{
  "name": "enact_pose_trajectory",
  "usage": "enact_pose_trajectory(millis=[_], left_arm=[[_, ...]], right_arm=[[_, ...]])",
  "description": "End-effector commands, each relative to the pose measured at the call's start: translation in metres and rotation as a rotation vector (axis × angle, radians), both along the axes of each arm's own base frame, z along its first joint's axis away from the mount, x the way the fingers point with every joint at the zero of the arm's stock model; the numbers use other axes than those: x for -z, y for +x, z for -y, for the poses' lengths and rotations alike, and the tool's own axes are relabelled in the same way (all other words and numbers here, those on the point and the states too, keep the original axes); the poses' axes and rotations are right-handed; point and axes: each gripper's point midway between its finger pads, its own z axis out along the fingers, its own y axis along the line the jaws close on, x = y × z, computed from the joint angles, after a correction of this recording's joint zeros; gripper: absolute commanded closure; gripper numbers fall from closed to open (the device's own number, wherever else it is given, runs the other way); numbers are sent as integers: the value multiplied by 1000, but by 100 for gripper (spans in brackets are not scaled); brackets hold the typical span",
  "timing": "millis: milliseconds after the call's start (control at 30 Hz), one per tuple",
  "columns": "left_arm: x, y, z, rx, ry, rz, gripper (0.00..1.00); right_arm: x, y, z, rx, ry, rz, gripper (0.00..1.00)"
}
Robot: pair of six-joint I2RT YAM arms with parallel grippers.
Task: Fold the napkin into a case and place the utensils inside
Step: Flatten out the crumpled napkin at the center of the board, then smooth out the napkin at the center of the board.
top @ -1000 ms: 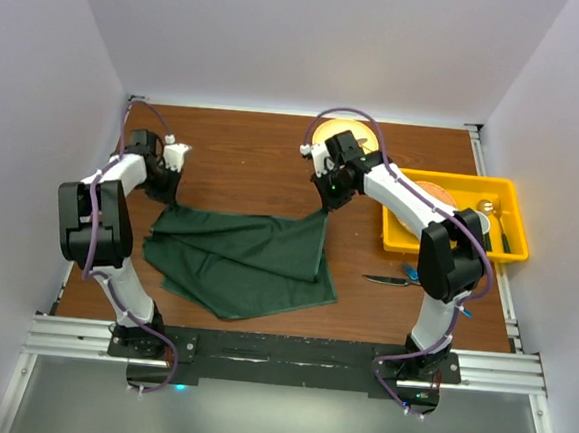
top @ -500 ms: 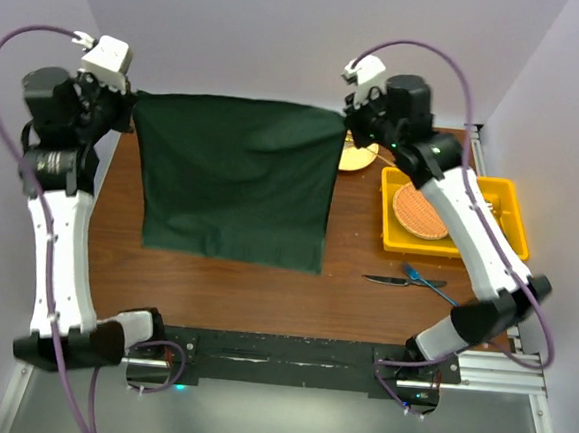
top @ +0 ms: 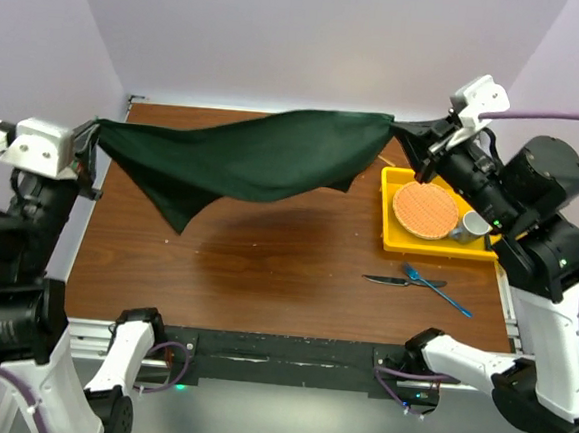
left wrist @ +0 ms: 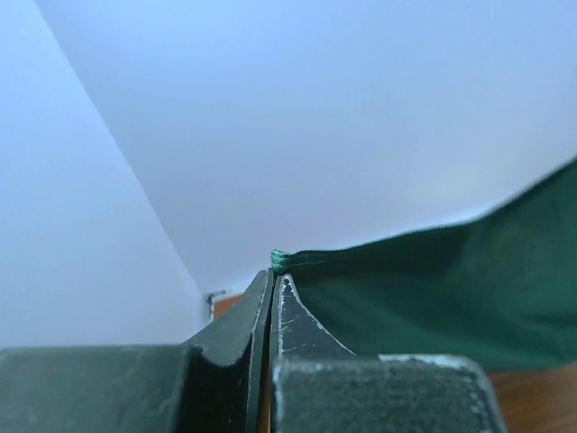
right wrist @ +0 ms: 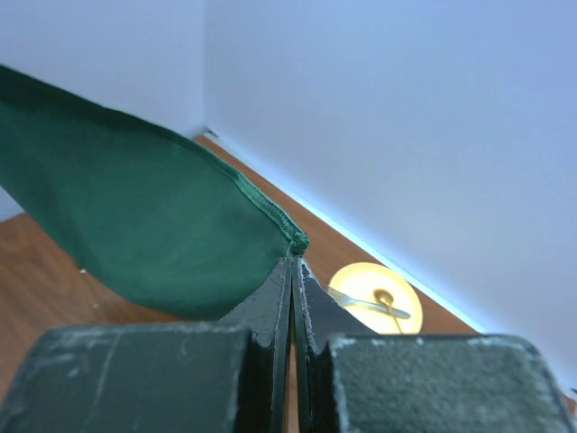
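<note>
Arms spread wider vs 0.5 s ago; napkin (top: 244, 158), then hanging as a flat sheet, was now stretched mid-air above far part of desk (top: 265, 275), its loose lower edge drooping toward the left. L tool (top: 92, 134) was clenched on its left corner, R tool (top: 416, 138) clenched on its right corner. Knife (top: 387, 280) & blue fork (top: 442, 292) lay just beside each other on desk, near right, just nearer than yellow bin (top: 427, 249).
</note>
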Motion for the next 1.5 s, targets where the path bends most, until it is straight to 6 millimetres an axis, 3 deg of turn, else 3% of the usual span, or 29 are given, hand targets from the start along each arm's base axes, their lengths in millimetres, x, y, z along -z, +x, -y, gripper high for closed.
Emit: enact_pose_trajectory(millis=[0,100,167,267,433,500,533,567,633,700,733,833,867,900,933,967,1000,1033,1067,1100,1200,1233,1333,1400,1467], left_arm=[[-6,-5,2,7,-32,-17,100],[-9,2,3,19,-30,-42,100],[-3,13,-1,5,-38,-77,100],[23,49,-16,-39,-61,-176,100],[89,119,-44,-123,-75,-329,100],[119,148,-53,-139,-88,-404,100],[136,161,-55,-140,-91,-433,100],[148,171,-57,-138,-97,-457,100],[189,197,-58,-116,-106,-531,100],[225,218,-60,-104,-114,-596,100],[244,226,-61,-98,-109,-618,100],[298,254,-64,-85,-117,-708,100],[310,263,-66,-86,-117,-720,100],[337,273,-69,-90,-129,-772,100],[340,285,-70,-77,-121,-760,99],[348,293,-71,-70,-118,-774,93],[368,302,-74,-77,-124,-816,88],[362,313,-84,-113,-138,-794,72],[364,318,-87,-113,-148,-798,63],[373,323,-91,-115,-162,-821,58],[368,324,-87,-52,-167,-836,50],[376,319,-86,-37,-139,-865,45],[396,311,-88,-16,-115,-934,44],[408,308,-87,12,-123,-971,44],[420,311,-90,4,-131,-997,43]], right_arm=[[-4,-15,-7,-56,57,-62,100],[-16,-16,-9,-65,75,-57,100],[-7,1,-13,-28,48,-91,100],[6,23,-16,16,16,-103,100],[69,90,-31,141,-102,-191,100],[82,112,-37,165,-116,-198,100],[107,131,-46,179,-152,-238,100],[114,143,-51,183,-155,-237,100],[157,173,-61,208,-212,-292,100],[188,196,-66,220,-237,-314,100],[217,211,-71,228,-272,-348,100],[251,243,-78,243,-272,-354,100],[282,255,-82,243,-300,-398,100],[286,269,-82,262,-295,-400,97],[294,277,-84,268,-286,-419,88],[328,286,-84,274,-325,-487,70],[313,299,-82,297,-299,-465,60],[314,305,-80,305,-286,-479,46],[320,307,-76,310,-298,-506,38],[321,311,-70,319,-298,-515,32],[313,297,-68,254,-320,-537,21],[317,287,-73,194,-343,-548,18],[335,268,-79,100,-383,-601,14],[345,267,-80,89,-390,-632,14],[369,268,-82,72,-407,-689,17]])
